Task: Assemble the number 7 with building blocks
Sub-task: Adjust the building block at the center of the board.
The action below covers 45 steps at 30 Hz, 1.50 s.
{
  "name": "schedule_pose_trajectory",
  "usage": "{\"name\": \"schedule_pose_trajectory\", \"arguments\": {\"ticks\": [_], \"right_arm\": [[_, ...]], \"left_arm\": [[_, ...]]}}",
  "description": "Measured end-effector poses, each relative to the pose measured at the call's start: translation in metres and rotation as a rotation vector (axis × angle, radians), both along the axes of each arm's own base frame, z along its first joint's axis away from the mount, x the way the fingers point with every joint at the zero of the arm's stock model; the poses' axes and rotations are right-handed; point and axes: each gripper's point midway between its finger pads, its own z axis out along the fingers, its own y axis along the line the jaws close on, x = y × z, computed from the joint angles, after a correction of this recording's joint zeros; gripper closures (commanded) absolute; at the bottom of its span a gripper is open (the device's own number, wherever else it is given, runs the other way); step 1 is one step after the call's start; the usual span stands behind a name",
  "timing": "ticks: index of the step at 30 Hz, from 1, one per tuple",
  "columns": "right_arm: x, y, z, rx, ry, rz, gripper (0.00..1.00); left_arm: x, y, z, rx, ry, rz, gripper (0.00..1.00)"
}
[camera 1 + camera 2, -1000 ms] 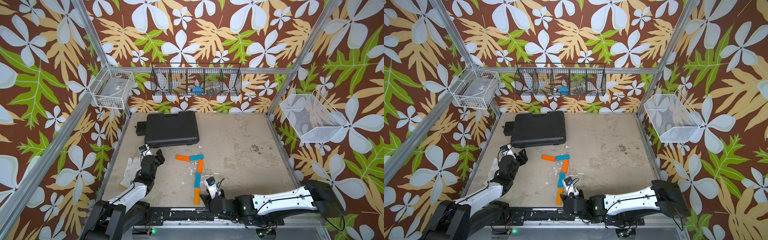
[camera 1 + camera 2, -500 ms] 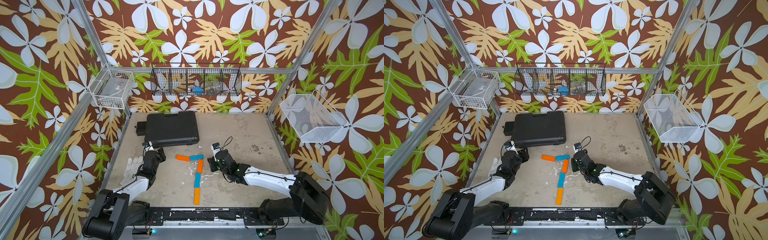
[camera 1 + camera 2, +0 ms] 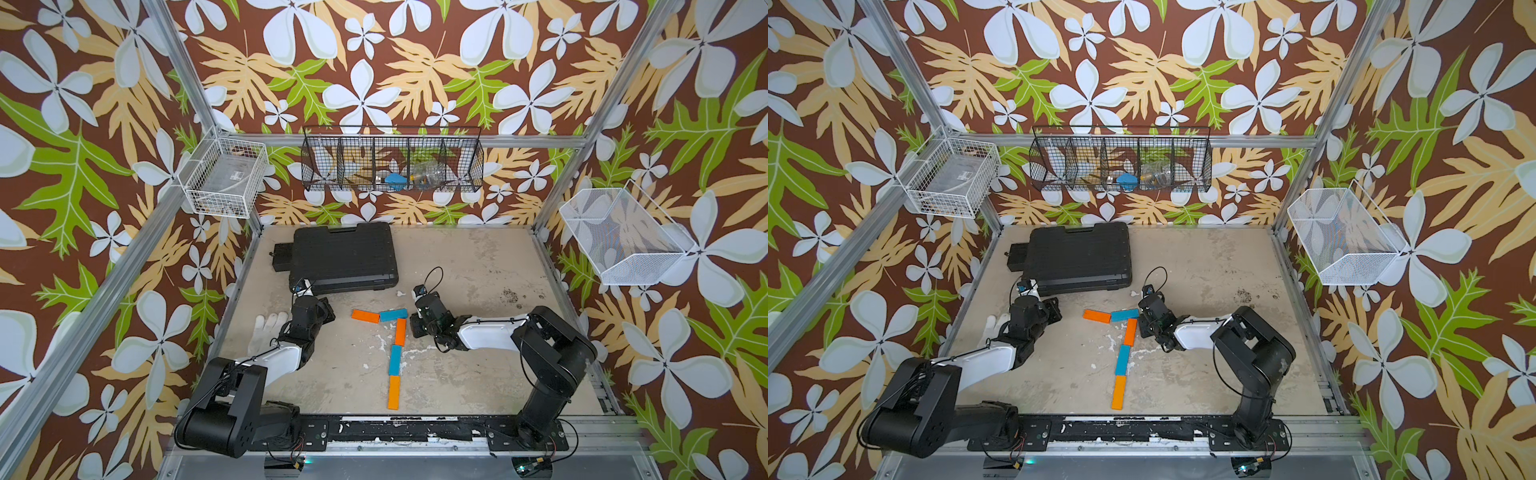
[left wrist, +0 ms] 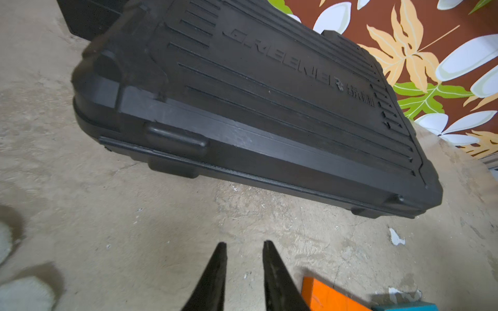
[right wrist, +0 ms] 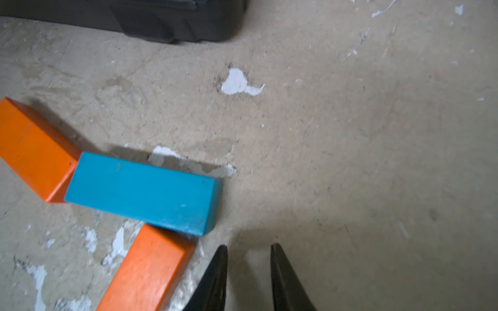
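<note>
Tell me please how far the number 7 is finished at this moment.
Done: all five building blocks lie as the number 7, two across and three down. In hand: nothing; the left gripper and right gripper stand either side of its top, both empty. Remaining: perhaps only straightening, since the top orange block and blue block meet at a slight angle.

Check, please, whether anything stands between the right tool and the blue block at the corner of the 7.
Nothing visible does. In the right wrist view the right tool sits just off the end of the blue block, with only bare tabletop between them. The black case lies farther back.
</note>
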Motion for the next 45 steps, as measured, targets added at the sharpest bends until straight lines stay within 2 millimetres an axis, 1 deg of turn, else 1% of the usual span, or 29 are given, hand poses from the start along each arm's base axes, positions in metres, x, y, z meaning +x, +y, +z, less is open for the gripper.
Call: {"name": "schedule_pose_trajectory", "arguments": {"ticks": [4,9,25,45], "right_arm": [[0.014,0.001,0.0,-0.019,-0.018,-0.008,0.71],[0.02,0.002,0.0,-0.03,-0.027,-0.015,0.71],[0.01,0.005,0.0,0.016,-0.002,0.014,0.71],[0.009,0.023,0.0,0.069,0.004,0.05,0.72]], "left_arm": [[0.002,-0.001,-0.005,-0.001,0.019,-0.003,0.86],[0.001,-0.004,-0.008,-0.007,0.034,-0.018,0.86],[0.001,-0.004,-0.01,-0.005,0.041,-0.018,0.85],[0.001,-0.004,-0.01,-0.005,0.043,-0.018,0.84]]}}
